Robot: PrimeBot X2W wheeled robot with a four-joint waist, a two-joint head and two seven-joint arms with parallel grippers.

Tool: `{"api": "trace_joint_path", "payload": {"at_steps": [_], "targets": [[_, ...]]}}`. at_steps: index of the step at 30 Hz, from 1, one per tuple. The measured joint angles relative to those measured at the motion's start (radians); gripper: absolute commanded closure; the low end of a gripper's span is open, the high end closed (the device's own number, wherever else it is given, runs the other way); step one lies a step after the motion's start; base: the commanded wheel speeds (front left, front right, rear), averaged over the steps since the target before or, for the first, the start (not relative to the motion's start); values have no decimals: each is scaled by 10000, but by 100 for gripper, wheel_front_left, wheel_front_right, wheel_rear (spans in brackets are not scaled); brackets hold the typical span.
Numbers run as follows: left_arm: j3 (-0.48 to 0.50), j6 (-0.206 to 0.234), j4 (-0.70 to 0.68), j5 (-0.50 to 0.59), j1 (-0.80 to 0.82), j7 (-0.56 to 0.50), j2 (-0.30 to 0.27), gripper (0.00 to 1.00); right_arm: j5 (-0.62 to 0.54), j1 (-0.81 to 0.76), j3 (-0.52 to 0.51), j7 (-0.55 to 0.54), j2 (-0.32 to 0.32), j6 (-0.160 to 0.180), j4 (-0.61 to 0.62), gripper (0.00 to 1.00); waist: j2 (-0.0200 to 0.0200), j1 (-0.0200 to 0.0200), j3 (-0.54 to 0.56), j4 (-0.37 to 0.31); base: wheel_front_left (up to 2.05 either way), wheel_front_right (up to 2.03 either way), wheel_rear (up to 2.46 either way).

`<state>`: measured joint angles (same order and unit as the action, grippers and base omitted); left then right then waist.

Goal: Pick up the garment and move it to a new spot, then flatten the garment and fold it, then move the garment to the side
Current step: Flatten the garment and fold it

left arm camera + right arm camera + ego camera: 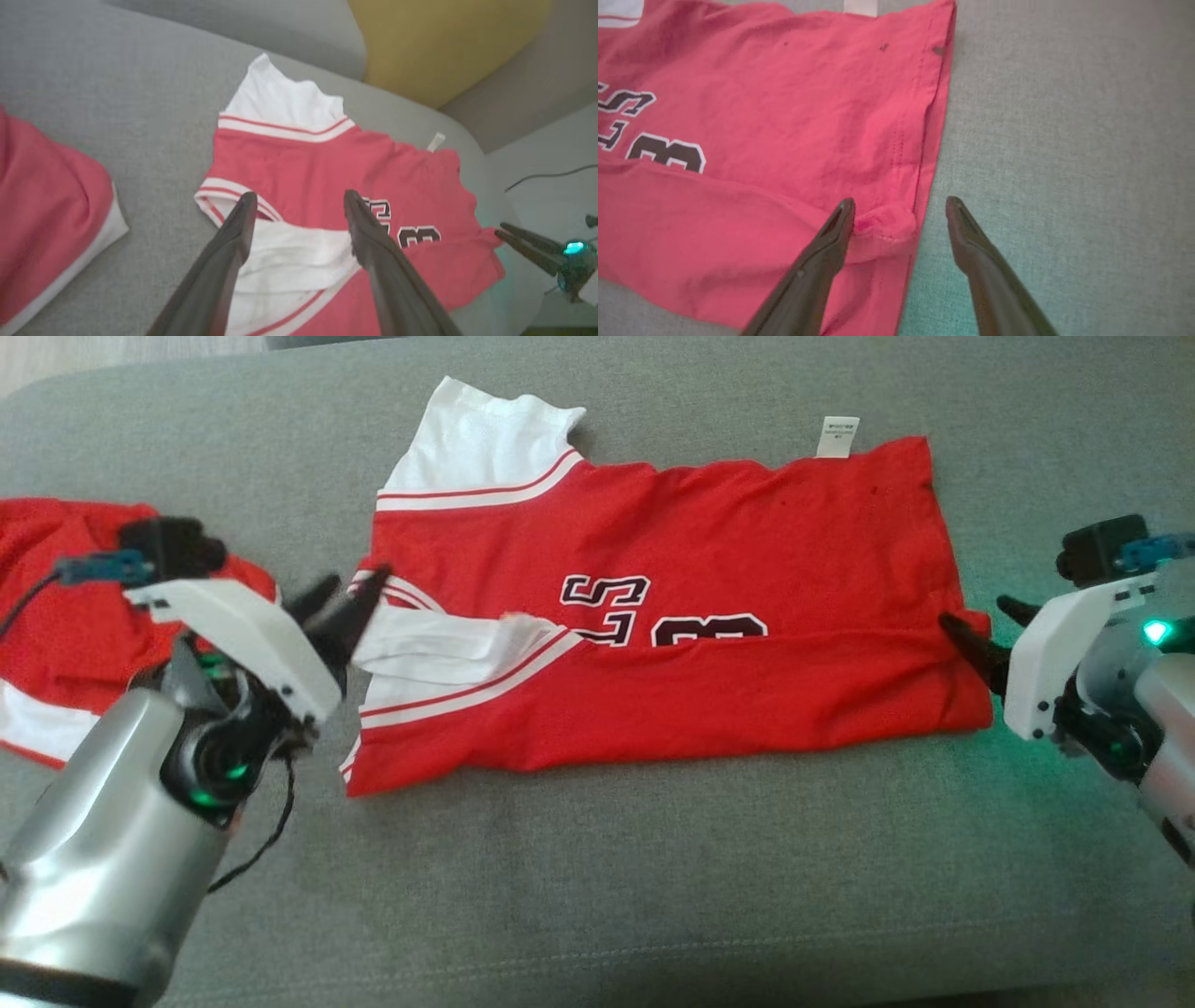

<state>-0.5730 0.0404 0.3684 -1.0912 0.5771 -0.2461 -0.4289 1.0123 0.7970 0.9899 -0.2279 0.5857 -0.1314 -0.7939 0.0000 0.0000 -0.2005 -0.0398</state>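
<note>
The garment [709, 523] is a red jersey with white sleeves and black numbers, lying flat on the grey sofa seat with its near long edge folded over the middle. My left gripper [355, 583] stands open at the jersey's left end, its fingers either side of the folded white sleeve [299, 261]. In the left wrist view the left gripper [300, 196] holds nothing. My right gripper [976, 611] is open at the right hem. In the right wrist view, a small bunched corner [887, 226] of the garment [784, 116] lies between the right gripper's [901, 200] spread fingers.
A second red-and-white garment [65, 607] lies bunched at the far left of the seat, behind my left arm. A yellow cushion [444, 42] stands at the sofa's back. The sofa seat [653, 877] stretches wide in front of the jersey.
</note>
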Motion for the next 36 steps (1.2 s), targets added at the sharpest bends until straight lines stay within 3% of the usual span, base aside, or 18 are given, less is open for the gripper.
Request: {"api": "trace_joint_path", "payload": {"at_steps": [8, 12, 16, 20, 26, 32, 36], "targets": [[765, 309, 514, 309, -177, 2755, 686, 0, 67, -89, -903, 3187, -359, 0, -428, 0, 0, 0, 389, 127, 0, 0, 0], [905, 418, 479, 545, -1081, 3986, 966, 0, -215, -507, -1396, 4535, -602, 0, -652, 0, 0, 0, 725, 197, 0, 0, 0], [1001, 499, 341, 886, -2244, 4792, 1279, 0, -901, -1323, -2412, 4757, -947, 0, -564, 0, 0, 0, 1104, 243, 0, 0, 0], [1538, 564, 0, 1526, -3120, 4947, 1868, 0, -2600, -2330, -4521, 4761, -1248, 0, 416, 0, 0, 0, 1454, 254, 0, 0, 0], [3072, 548, -895, 4429, -4578, 4957, 2911, 0, -5141, -4828, -7185, 4784, -2541, 0, 2150, 0, 0, 0, 1792, 168, 0, 0, 0], [3958, 134, -1450, 6215, -5482, 4959, 3668, 0, -6750, -6271, -8458, 4786, -3486, 0, 3411, 0, 0, 0, 1885, 62, 0, 0, 0], [4232, 19, -1267, 6867, -5742, 4959, 3741, 0, -7392, -6767, -8891, 4786, -4000, 0, 3860, 0, 1, -1, 1880, 7, 0, 0, 0]]}}
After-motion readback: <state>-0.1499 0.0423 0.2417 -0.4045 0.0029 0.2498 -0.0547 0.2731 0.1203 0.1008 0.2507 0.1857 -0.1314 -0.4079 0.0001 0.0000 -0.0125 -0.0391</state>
